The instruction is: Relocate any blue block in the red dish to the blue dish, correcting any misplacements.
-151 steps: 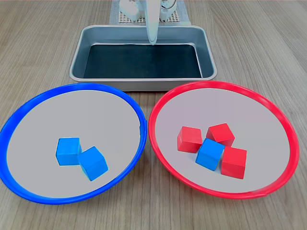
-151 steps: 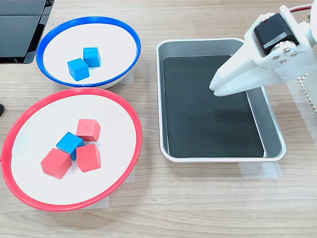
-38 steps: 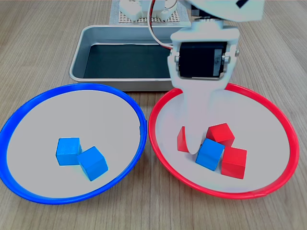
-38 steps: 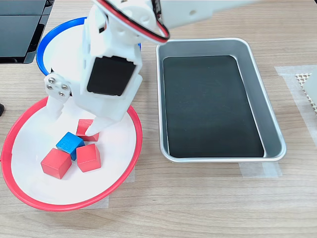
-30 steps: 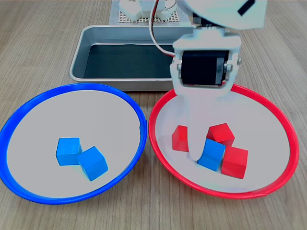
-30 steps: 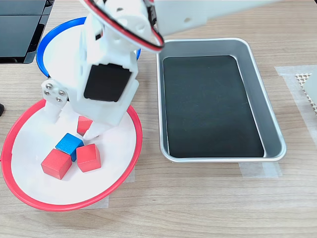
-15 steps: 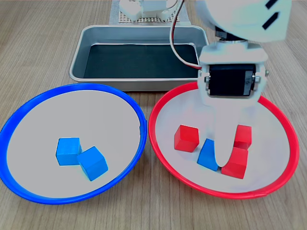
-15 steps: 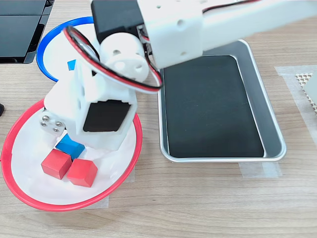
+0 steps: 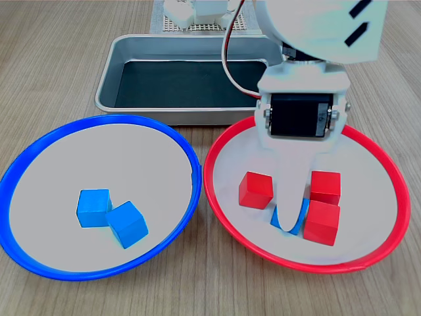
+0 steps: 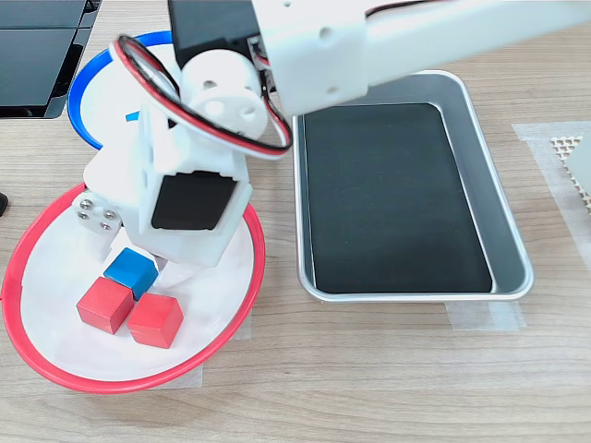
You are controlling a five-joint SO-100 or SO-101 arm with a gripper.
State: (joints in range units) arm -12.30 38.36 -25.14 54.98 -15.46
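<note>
In the red dish (image 9: 208, 172) (image 10: 7, 286) the blue block (image 9: 300, 215) (image 10: 131, 272) lies among three red cubes (image 9: 255, 189) (image 9: 325, 186) (image 9: 321, 222). My white gripper (image 9: 289, 217) (image 10: 132, 258) is down over the block. It is open, with one finger on each side of the block in the second exterior view. In the first exterior view a finger covers most of the block. The blue dish (image 9: 99, 120) (image 10: 88, 88) holds two blue cubes (image 9: 93, 207) (image 9: 127, 224). The arm hides most of that dish in the second exterior view.
A rectangular metal tray (image 9: 105, 89) (image 10: 297, 185) with a dark floor stands behind the dishes in the first exterior view and at the second exterior view's right. A black device (image 10: 37, 55) sits at the second exterior view's top left.
The arm came from above the tray down into the red dish. Its fingers nudged the red cubes apart. In the last half second the gripper shifted slightly over the blue block.
</note>
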